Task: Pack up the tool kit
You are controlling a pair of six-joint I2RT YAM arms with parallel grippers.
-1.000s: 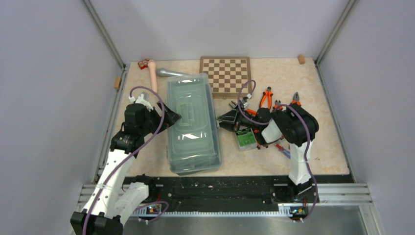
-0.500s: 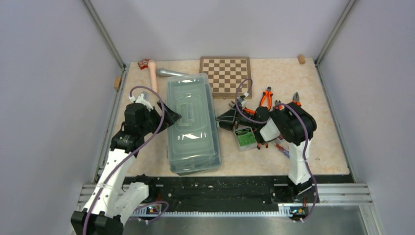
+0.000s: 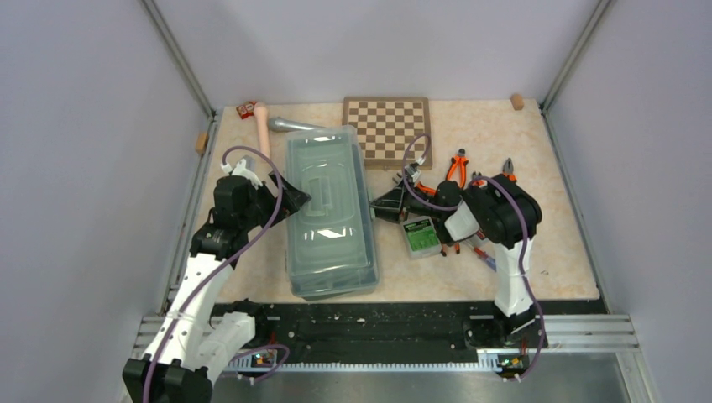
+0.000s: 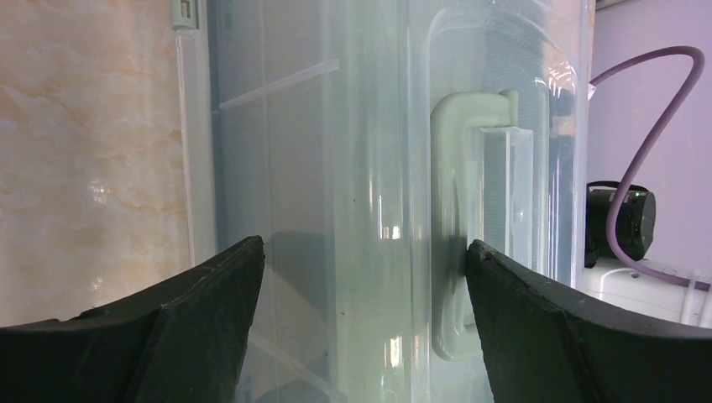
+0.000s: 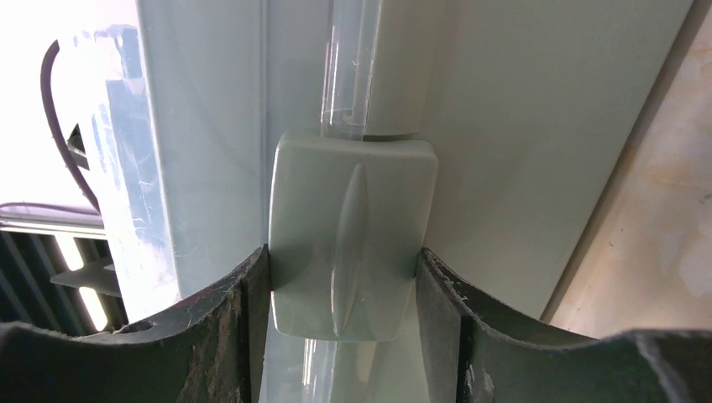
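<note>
Packing has hardly begun, by the look of it. The toolbox (image 3: 330,214) sits left of centre on the surface (image 3: 554,210) with its clear lid (image 4: 369,168) down, and nothing can be made out inside it. The pliers (image 3: 456,168) and the green case (image 3: 420,235) lie out on the surface to its right, near the right arm. The right jaws are closed on the latch (image 5: 353,235) on the box's right side, one finger touching each flank of it. The left jaws stand wide open on the box's left side, with the lid and its handle (image 4: 458,210) in the gap and nothing gripped. Left to do, I judge: free the latch, lift the lid, load each tool, then close the box.
</note>
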